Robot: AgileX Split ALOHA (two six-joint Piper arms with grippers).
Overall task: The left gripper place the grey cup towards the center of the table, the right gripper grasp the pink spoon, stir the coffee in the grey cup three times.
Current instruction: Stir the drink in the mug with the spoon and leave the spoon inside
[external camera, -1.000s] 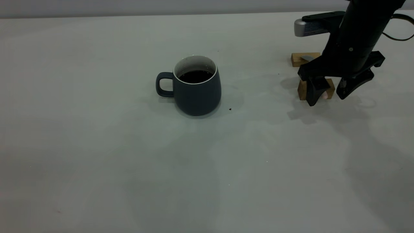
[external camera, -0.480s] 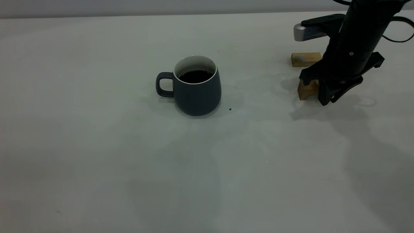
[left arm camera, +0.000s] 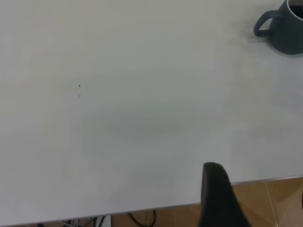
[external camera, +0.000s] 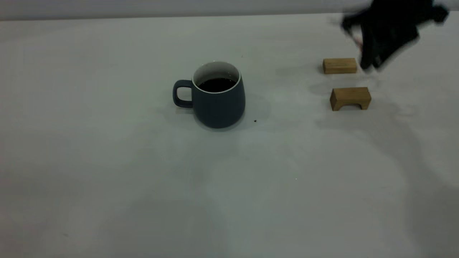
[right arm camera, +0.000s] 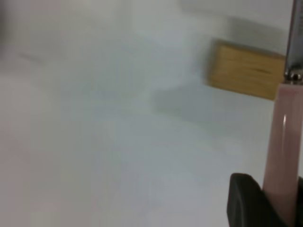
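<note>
The grey cup (external camera: 218,104) stands upright near the middle of the table (external camera: 107,161), handle pointing left, with dark coffee (external camera: 216,85) inside. It also shows far off in the left wrist view as the grey cup (left arm camera: 286,28). My right gripper (external camera: 373,61) hangs blurred above the table at the far right, well right of the cup. In its wrist view the right gripper (right arm camera: 279,189) is shut on the pink spoon (right arm camera: 283,142), whose metal neck points away. My left gripper (left arm camera: 258,194) hangs high over the table's edge, far from the cup, with one finger (left arm camera: 215,198) in view and a wide gap beside it.
Two tan wooden blocks lie at the right: a flat one (external camera: 339,66) farther back and an arched one (external camera: 350,98) nearer. One block (right arm camera: 246,71) shows beyond the spoon in the right wrist view. A tiny dark speck (external camera: 255,121) lies right of the cup.
The right gripper closed at the wooden blocks, then rose and moved back quickly. The spoon no longer rests on the blocks. The cup has not moved.
</note>
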